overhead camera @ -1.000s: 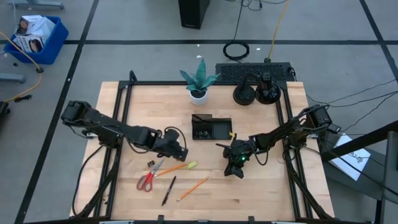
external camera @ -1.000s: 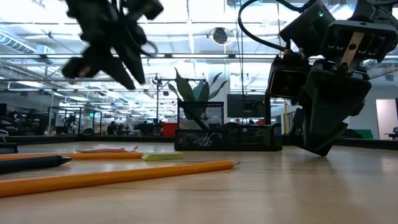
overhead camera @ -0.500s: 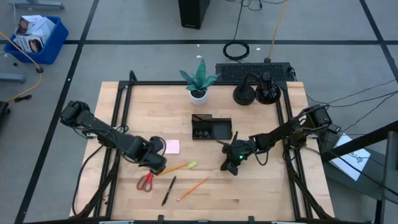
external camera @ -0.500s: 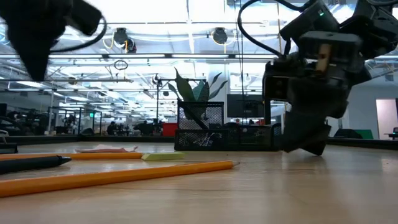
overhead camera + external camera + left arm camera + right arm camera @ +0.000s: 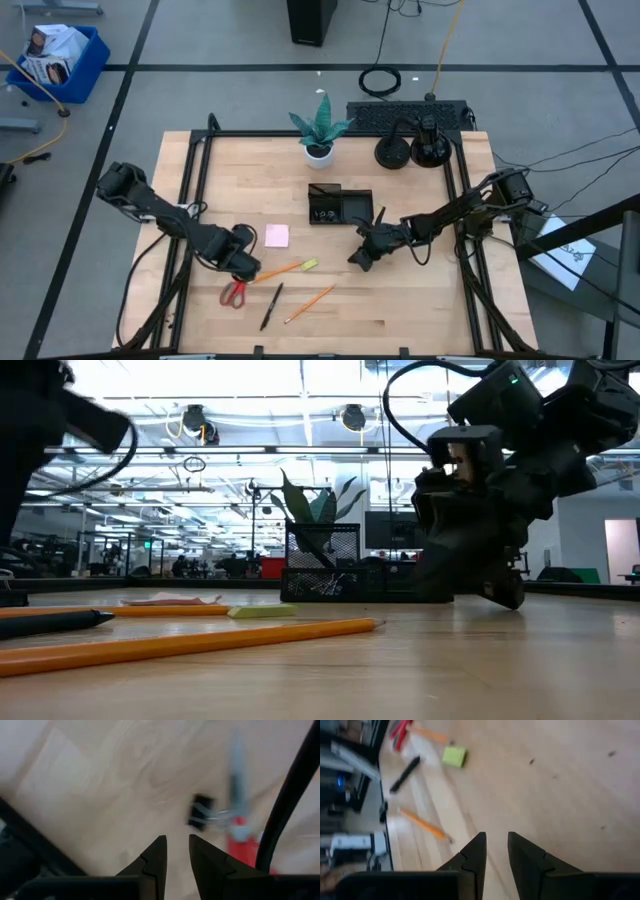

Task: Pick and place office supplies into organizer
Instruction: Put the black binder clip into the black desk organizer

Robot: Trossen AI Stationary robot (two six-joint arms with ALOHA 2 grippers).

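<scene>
Near the front-left of the wooden tabletop (image 5: 420, 300), the red-handled scissors (image 5: 235, 291), black pen (image 5: 271, 306) and two orange pencils (image 5: 309, 303) lay slanted. Each gripper, left (image 5: 246, 270) and right (image 5: 360, 262), showed a narrow gap, holding nothing. Behind them the black mesh organizer (image 5: 340, 207) sat at centre.

On pale wooden counter (image 5: 420, 300): one pair red-handled scissors (image 5: 236, 290); one square pink sticky-note pad (image 5: 276, 236); two orange pencils (image 5: 309, 303); one small yellow-green block; one black pen (image 5: 271, 306); one small black binder clip (image 5: 201, 812); one black divided plastic organizer (image 5: 340, 205); one potted green plant (image 5: 320, 128); two round black bases (image 5: 392, 152). Two dark arms.
</scene>
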